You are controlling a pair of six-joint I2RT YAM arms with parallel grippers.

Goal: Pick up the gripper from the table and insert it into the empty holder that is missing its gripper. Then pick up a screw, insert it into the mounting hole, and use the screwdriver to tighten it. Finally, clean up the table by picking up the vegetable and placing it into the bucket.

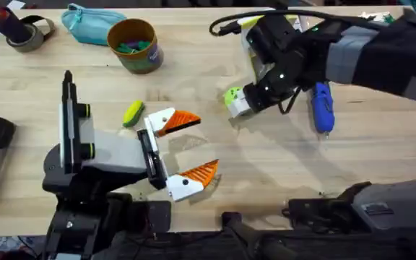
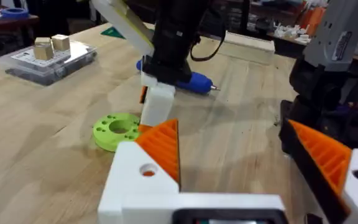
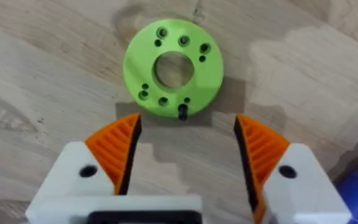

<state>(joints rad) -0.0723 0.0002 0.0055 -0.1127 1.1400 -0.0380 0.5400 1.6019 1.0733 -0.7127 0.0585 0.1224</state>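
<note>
Fingers of the right gripper (image 3: 185, 149) spread wide, orange pads either side of open table, hovering just short of the gripper (image 3: 173, 67), nothing held. Green disc lies flat on the table (image 1: 266, 173), right of centre toward the far edge, central hole up, small holes ringing it. Screwdriver (image 1: 323, 107) lies just beside it on the right-edge side, tip pointing to the near edge. Left gripper (image 1: 183, 148) sits near the near-left part of the table, fingers also splayed and empty; vegetable (image 1: 133, 113) just beyond it, bucket (image 1: 133, 45) near the far edge with small coloured bits inside, teal pouch (image 1: 89, 24) beside it.

Risks, judged: disc is thin and flat, so pads closing above its rim would skate over it or push it away; a descent off-centre could tip it or nudge it into the screwdriver, rolling that off position. No holder identifiable.

Labels: none legible; clear box (image 2: 47, 59) has print, unreadable
</note>
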